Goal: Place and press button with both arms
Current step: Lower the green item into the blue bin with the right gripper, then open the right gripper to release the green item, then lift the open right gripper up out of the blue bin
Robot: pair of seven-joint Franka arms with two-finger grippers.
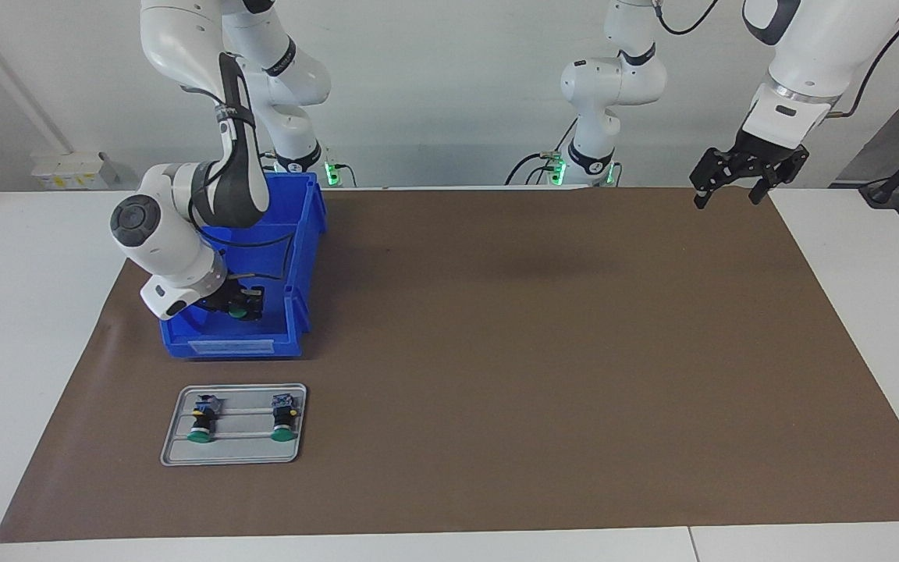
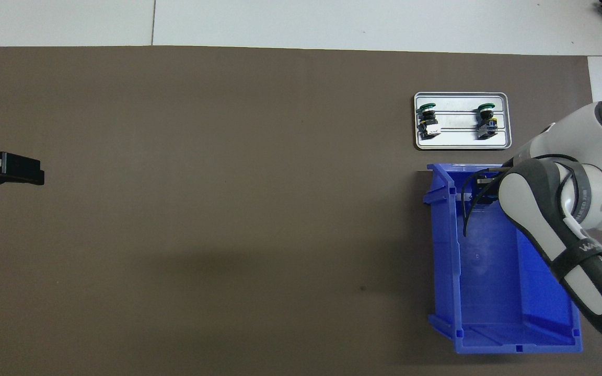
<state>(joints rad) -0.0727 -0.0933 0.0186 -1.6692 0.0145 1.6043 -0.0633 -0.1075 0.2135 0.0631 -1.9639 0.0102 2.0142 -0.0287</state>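
Note:
My right gripper [image 1: 240, 306] is shut on a green-capped button [image 1: 238, 313] and holds it just above the floor of the blue bin [image 1: 303, 234], at the bin's end farthest from the robots. In the overhead view the right arm hides most of that gripper [image 2: 481, 189]. Two more buttons [image 1: 200, 421] [image 1: 285, 420] lie in a grey metal tray [image 1: 233, 454], green caps pointing away from the robots; they also show in the overhead view [image 2: 428, 119] [image 2: 486, 120]. My left gripper [image 1: 729, 197] waits open and empty, raised over the middle of the mat's edge at the left arm's end.
The blue bin [image 2: 489, 292] stands at the right arm's end of the brown mat [image 1: 535, 351], with the tray [image 2: 462, 145] just past it, farther from the robots. White table [image 1: 20, 312] surrounds the mat.

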